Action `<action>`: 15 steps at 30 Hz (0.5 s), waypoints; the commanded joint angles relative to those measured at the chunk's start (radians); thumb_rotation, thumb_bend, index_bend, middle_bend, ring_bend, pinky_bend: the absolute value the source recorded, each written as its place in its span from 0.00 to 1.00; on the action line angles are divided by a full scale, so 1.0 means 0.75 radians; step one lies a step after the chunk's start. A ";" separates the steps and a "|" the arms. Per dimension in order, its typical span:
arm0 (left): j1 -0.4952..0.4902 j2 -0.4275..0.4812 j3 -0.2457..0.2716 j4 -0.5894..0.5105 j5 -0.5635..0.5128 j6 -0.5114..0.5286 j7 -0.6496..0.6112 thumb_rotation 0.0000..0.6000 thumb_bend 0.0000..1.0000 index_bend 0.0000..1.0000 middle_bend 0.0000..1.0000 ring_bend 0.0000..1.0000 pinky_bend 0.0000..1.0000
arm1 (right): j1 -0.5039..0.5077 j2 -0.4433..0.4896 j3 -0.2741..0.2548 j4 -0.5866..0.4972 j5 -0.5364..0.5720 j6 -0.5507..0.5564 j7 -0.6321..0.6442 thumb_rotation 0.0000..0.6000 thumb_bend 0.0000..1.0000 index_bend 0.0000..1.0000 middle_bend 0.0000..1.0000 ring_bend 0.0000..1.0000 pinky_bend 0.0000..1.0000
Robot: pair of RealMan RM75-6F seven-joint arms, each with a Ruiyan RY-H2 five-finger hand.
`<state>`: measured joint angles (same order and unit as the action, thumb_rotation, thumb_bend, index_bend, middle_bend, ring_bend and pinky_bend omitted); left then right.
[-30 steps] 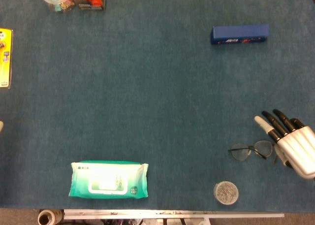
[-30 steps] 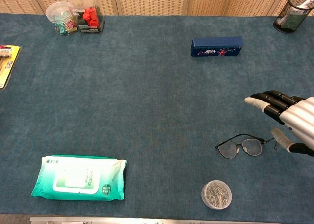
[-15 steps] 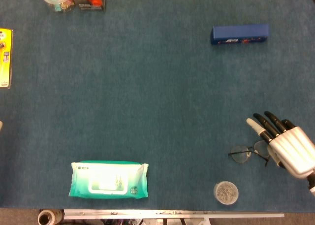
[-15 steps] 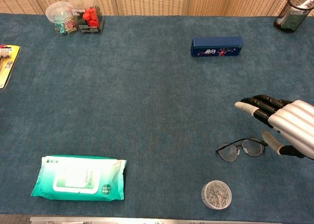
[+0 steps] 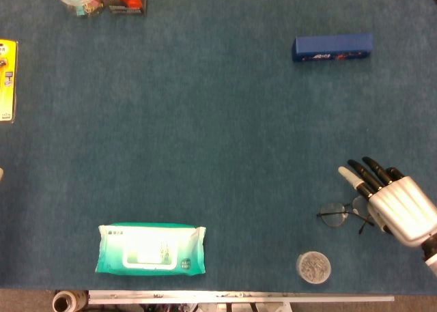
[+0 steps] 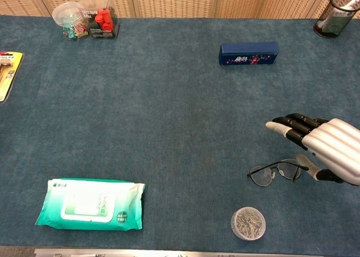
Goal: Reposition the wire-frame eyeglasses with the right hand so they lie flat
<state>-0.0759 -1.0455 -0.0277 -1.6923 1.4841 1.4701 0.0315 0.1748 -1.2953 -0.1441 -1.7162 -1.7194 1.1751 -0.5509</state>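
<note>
The wire-frame eyeglasses (image 5: 334,214) (image 6: 265,175) rest on the blue cloth near the table's front right, lenses toward the left. My right hand (image 5: 396,203) (image 6: 329,153) hovers over their right end, with the fingers stretched out to the left above the right lens. The thumb (image 6: 310,162) hangs lower, just beside the right lens rim. I cannot tell whether it touches the frame. Nothing is held in the hand. In the head view the hand hides part of the right lens. Only a fingertip of the left hand shows, at the head view's left edge.
A small round clear tub of pins (image 5: 313,267) (image 6: 247,223) stands just in front of the glasses. A blue box (image 5: 333,47) (image 6: 248,53) lies further back. A green wipes pack (image 5: 150,248) (image 6: 91,203) lies front left. A mesh pen cup (image 6: 336,15) stands back right.
My right hand has moved left and a little nearer, so it now covers more of the glasses' right side. The glasses have barely shifted.
</note>
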 commanded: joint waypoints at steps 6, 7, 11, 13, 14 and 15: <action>0.000 -0.001 0.000 0.000 0.000 0.000 0.001 1.00 0.19 0.56 0.51 0.36 0.44 | 0.007 -0.015 0.000 0.017 0.013 -0.011 0.003 1.00 0.54 0.00 0.10 0.09 0.34; 0.000 -0.001 0.000 0.000 0.000 0.000 0.001 1.00 0.19 0.56 0.51 0.36 0.44 | 0.008 -0.017 -0.001 0.020 0.014 -0.011 0.003 1.00 0.54 0.00 0.10 0.09 0.34; 0.000 -0.001 0.000 0.001 0.000 0.000 0.001 1.00 0.19 0.56 0.51 0.36 0.44 | 0.009 -0.020 -0.003 0.024 0.017 -0.010 0.006 1.00 0.54 0.00 0.10 0.09 0.34; 0.000 -0.001 0.000 0.002 -0.001 -0.001 0.002 1.00 0.19 0.56 0.51 0.36 0.44 | 0.008 -0.015 -0.005 0.019 0.012 0.000 0.015 1.00 0.54 0.00 0.10 0.09 0.34; 0.000 -0.001 0.000 0.001 -0.001 -0.002 0.002 1.00 0.19 0.56 0.51 0.36 0.44 | 0.007 -0.011 -0.006 0.015 0.008 0.007 0.020 1.00 0.54 0.00 0.10 0.09 0.34; 0.000 -0.001 0.001 0.001 -0.001 -0.003 0.002 1.00 0.19 0.56 0.51 0.36 0.44 | 0.006 -0.007 -0.008 0.011 0.002 0.015 0.024 1.00 0.54 0.00 0.10 0.09 0.34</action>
<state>-0.0762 -1.0462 -0.0272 -1.6913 1.4832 1.4678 0.0330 0.1801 -1.3035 -0.1487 -1.7050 -1.7146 1.1820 -0.5362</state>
